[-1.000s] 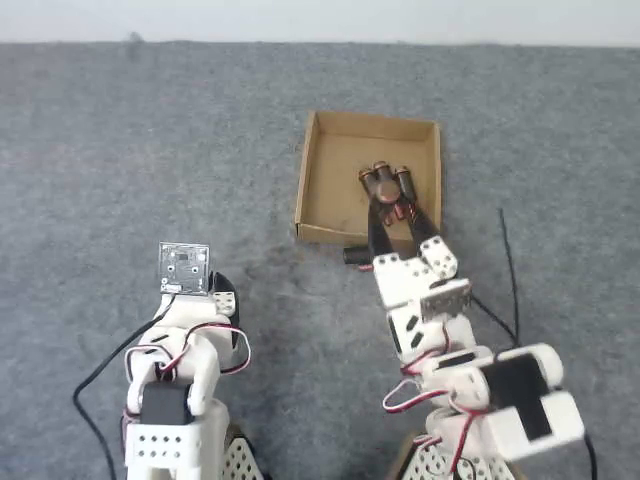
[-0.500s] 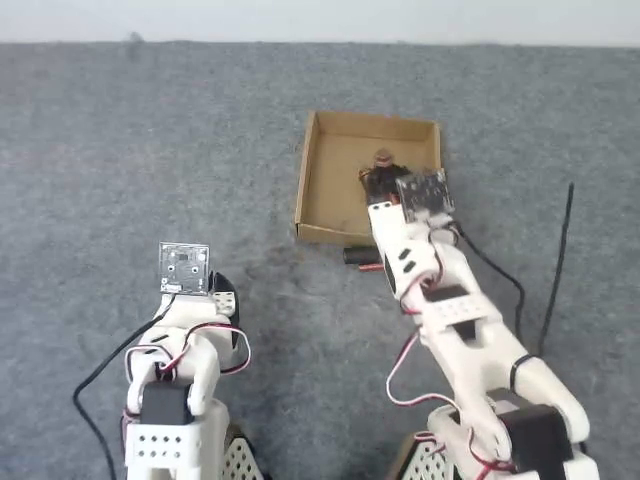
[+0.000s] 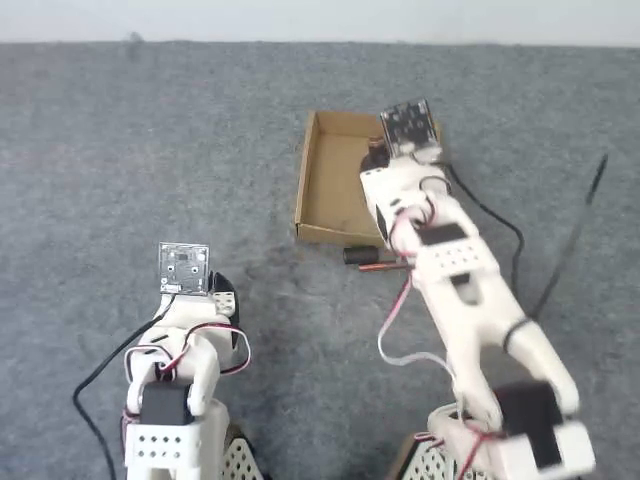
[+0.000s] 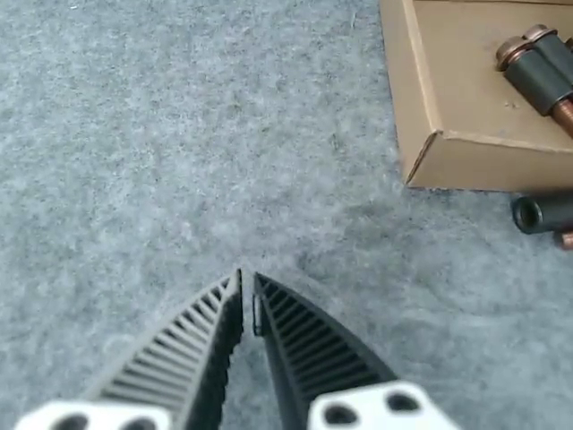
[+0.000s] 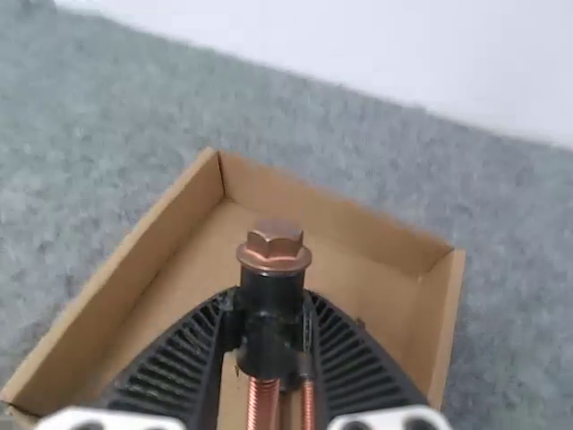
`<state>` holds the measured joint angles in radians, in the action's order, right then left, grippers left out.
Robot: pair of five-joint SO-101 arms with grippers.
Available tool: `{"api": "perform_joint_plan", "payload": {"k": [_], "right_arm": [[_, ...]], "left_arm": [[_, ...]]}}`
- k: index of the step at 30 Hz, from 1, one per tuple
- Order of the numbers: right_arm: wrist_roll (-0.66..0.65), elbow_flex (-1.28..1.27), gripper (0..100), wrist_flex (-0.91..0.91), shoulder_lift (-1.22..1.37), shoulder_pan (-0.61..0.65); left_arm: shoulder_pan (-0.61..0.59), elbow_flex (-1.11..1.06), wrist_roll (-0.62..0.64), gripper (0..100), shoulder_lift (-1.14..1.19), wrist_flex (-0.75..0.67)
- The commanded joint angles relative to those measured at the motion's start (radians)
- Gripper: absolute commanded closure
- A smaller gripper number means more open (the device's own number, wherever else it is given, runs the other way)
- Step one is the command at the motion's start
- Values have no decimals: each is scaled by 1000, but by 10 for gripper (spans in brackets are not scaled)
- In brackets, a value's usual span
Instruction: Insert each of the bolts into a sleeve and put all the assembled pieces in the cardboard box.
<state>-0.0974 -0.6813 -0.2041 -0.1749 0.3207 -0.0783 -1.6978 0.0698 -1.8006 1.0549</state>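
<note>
Right wrist view gives the close look: the right gripper (image 5: 269, 309) pinches a black sleeve (image 5: 269, 296) from both sides. A copper-coloured bolt (image 5: 274, 246) sits in the sleeve, its hexagonal head standing out past the fingertips and its threaded shaft showing between the ribbed black fingers. The piece is held over the open cardboard box (image 5: 358, 228). From the high view that grip is partly hidden, since the right arm (image 3: 450, 265) extends over the box and only the dark fingers and the bolt head show beside its wrist camera board. That view does show a loose sleeve (image 3: 356, 255) and a loose bolt (image 3: 385, 266) lying on the bench (image 3: 150, 130) just outside the box's near wall, partly under the arm. Left wrist view shows the left gripper (image 4: 248, 287) with its fingers pressed together tip to tip above the bench, well apart from the box. It also shows an assembled piece (image 4: 537, 72) lying inside the box, and the loose sleeve's hollow end. The bench is covered in fuzzy grey felt-like fabric. The box is plain brown card with low walls.
</note>
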Motion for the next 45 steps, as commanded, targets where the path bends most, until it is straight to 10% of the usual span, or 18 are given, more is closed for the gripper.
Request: {"api": "perform_joint_plan", "payload": {"k": [1, 19, 25, 45], "right_arm": [[-9, 207, 993, -64, 101, -5], [-9, 554, 991, -213, 515, 85], [-9, 555, 851, -223, 545, 81], [-17, 531, 989, -676, 177, 82]], "left_arm": [[-5, 13, -9, 981, -20, 3], [-5, 13, -11, 981, -20, -2], [-5, 13, -11, 981, -20, -3], [-5, 13, -11, 981, -20, -25]]}}
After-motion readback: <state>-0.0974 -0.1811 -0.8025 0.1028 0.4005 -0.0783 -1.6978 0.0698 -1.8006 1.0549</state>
